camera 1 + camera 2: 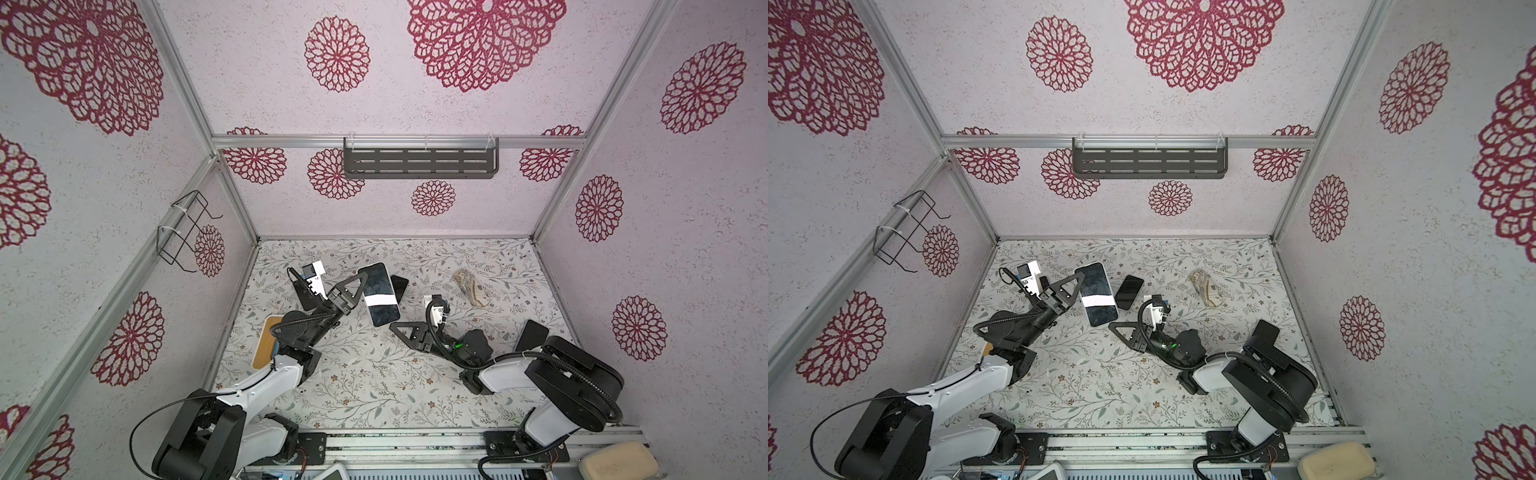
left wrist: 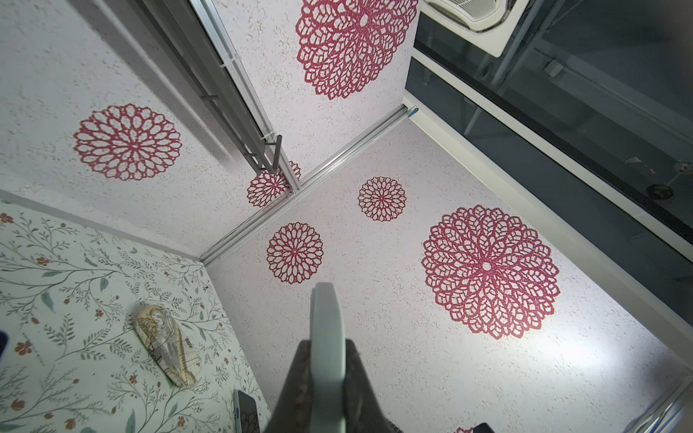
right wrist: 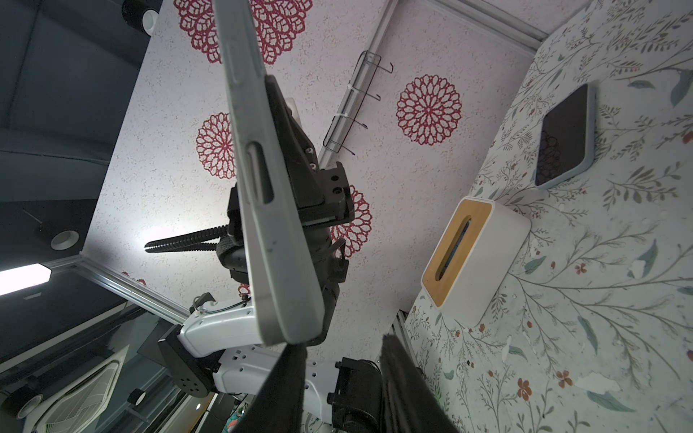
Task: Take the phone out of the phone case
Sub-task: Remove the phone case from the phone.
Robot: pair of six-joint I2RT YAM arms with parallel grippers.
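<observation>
Black left gripper (image 2: pixel 325 346) pinches shut on the pale grey-green rubbery phone case (image 3: pixel 270 225), holding the glossy black phone (image 1: pixel 379 293) above the floral-print table (image 1: pixel 374 395). Black right gripper (image 3: pixel 341 343), part open and empty, hovers at its near corner. Probably stiff, slippery glass in a soft shell: peel the lip there.
</observation>
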